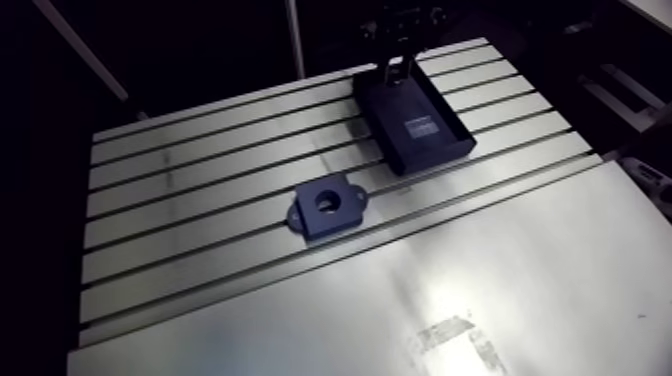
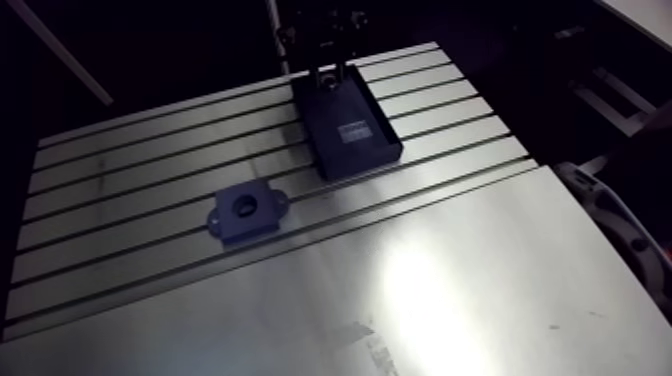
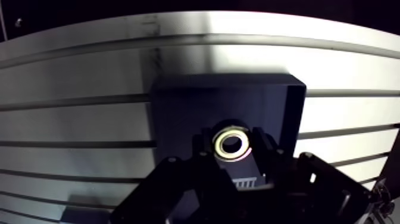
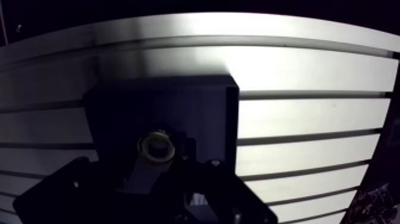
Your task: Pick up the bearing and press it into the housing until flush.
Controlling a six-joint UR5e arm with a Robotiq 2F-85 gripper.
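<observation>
"Two fingers of my claw (image 3: 232, 146) squeeze the small shiny metal ring bearing (image 3: 219, 144) from both sides."

"Where is that?"

"Inside the black box-shaped tray (image 1: 432, 158), at its twelve o'clock end in my arm view."

"And the housing?"

"I see the dark block housing with a round hole (image 1: 310, 218) lying flat on the grooved silver metal table (image 1: 200, 200), at about seven o'clock from the tray, well apart."

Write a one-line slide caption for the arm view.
Tool reaches into the black tray; the dark housing, bore empty, sits apart on the slotted table.
</observation>
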